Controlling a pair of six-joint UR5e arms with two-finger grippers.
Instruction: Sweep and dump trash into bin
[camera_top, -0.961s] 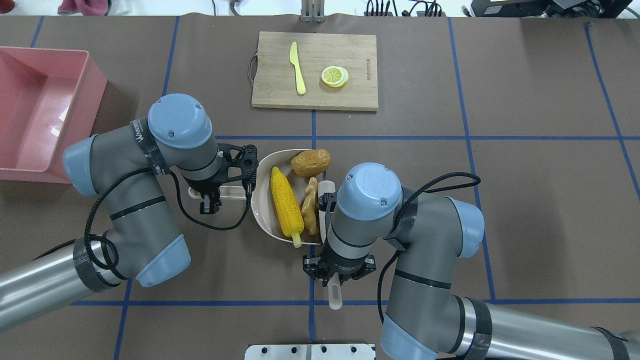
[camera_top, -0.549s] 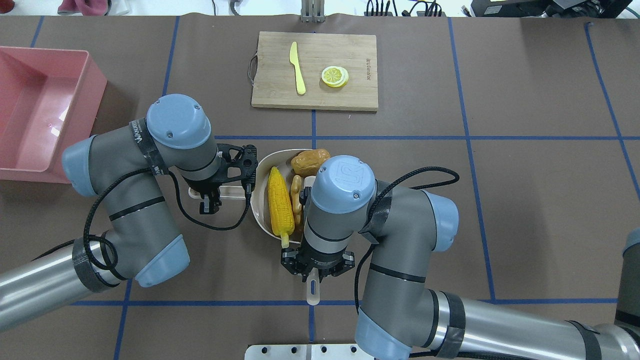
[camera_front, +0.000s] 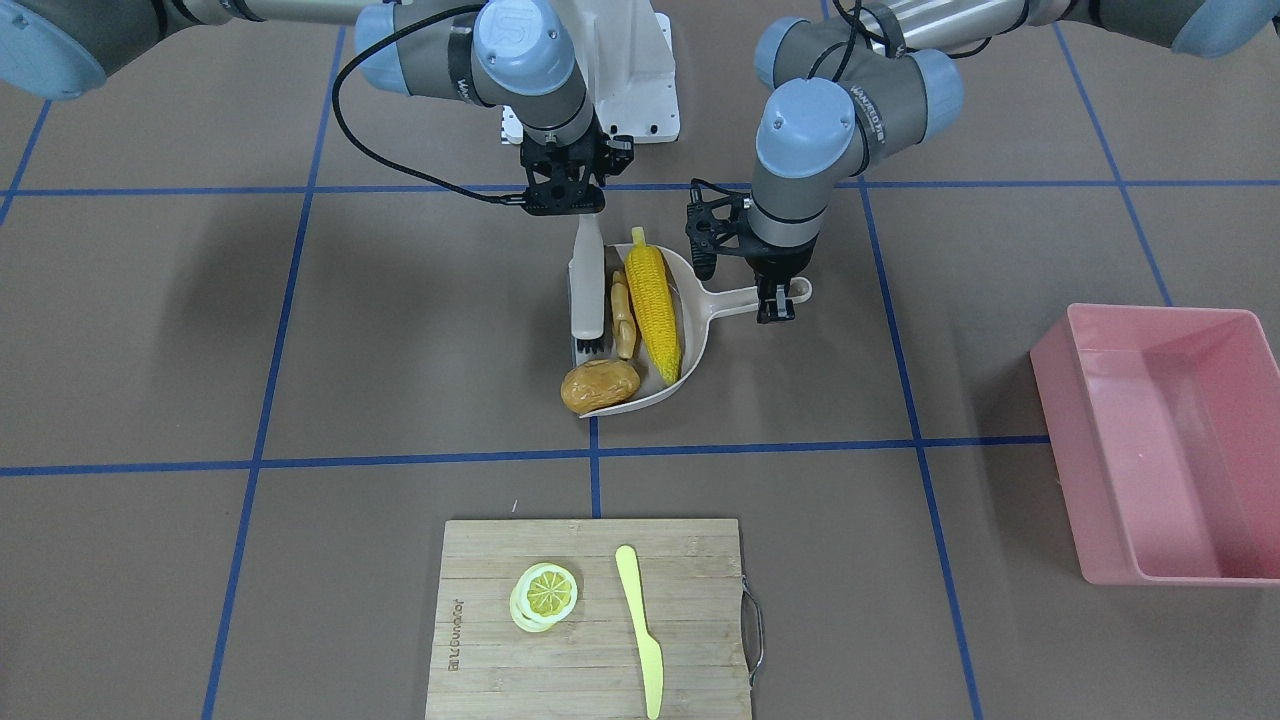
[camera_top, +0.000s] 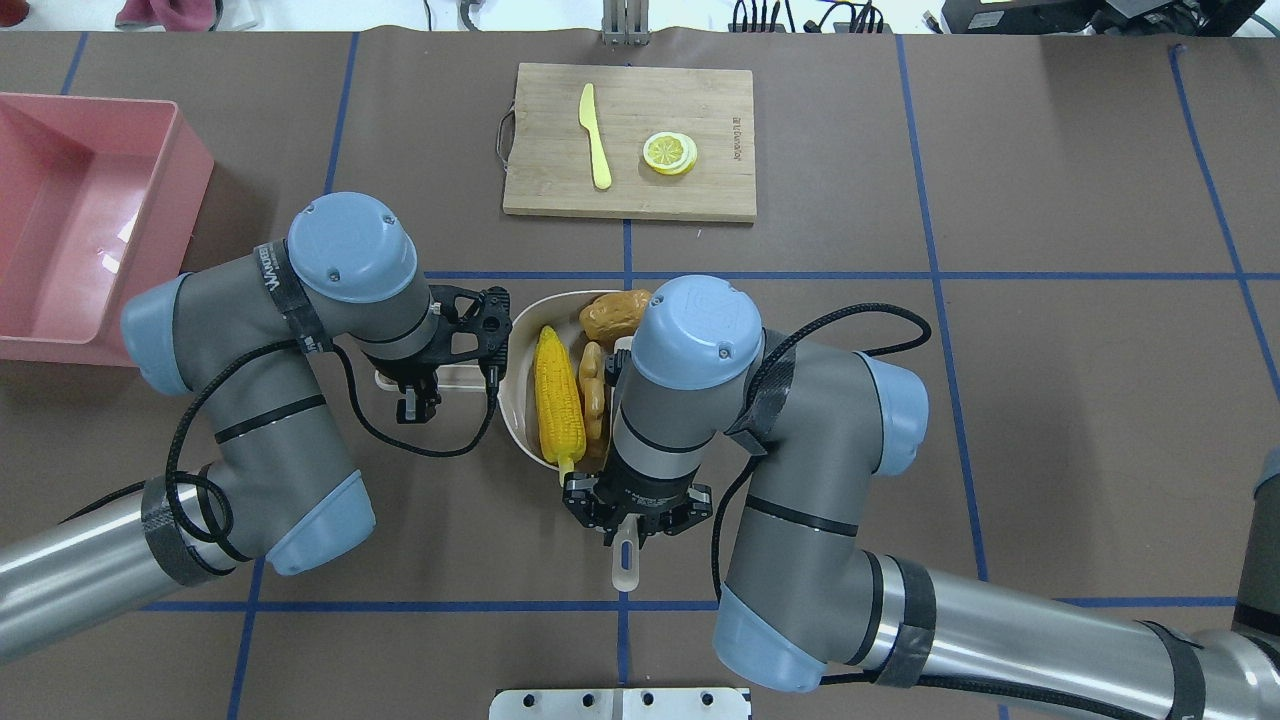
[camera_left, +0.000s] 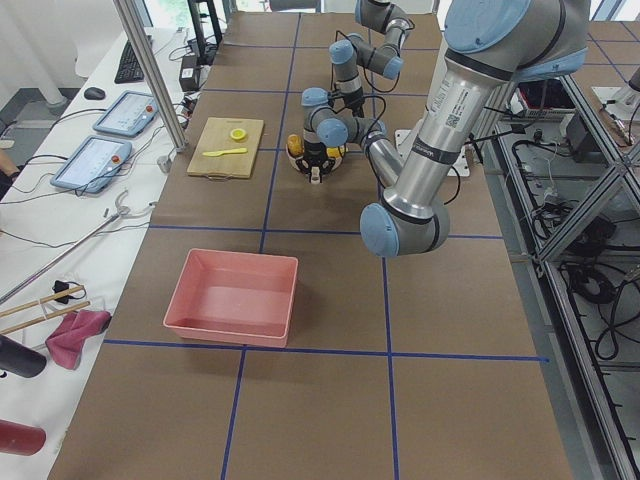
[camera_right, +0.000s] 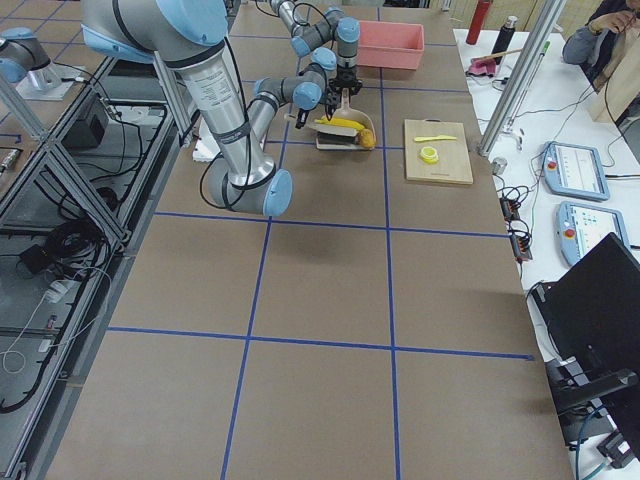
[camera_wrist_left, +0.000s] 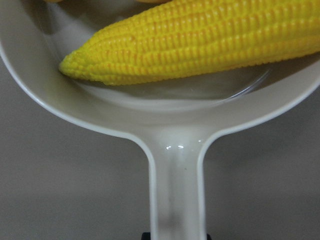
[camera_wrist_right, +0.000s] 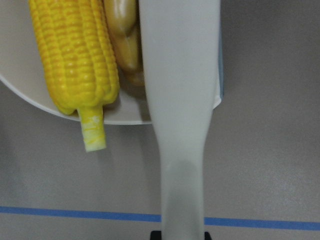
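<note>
The yellow corn cob (camera_top: 560, 405) and the tan ginger root (camera_top: 592, 385) lie side by side in the beige dustpan (camera_top: 520, 330). The brown-orange potato (camera_top: 612, 315) sits at the pan's open mouth. My left gripper (camera_top: 418, 388) is shut on the dustpan handle (camera_front: 745, 297). My right gripper (camera_top: 635, 520) is shut on the handle of a white brush (camera_front: 586, 290), whose head lies against the ginger (camera_front: 623, 320). The pink bin (camera_top: 190, 170) stands empty at the far left, apart from both arms.
A wooden cutting board (camera_top: 540, 180) at the far middle carries a yellow plastic knife (camera_top: 595, 135) and lemon slices (camera_top: 670, 153). A metal base plate (camera_top: 620, 703) sits at the near edge. Bare brown table lies between the dustpan and the bin.
My right arm has moved left with the brush, pushing the ginger and corn deeper into the dustpan. The potato has barely moved. The left arm has barely moved.
</note>
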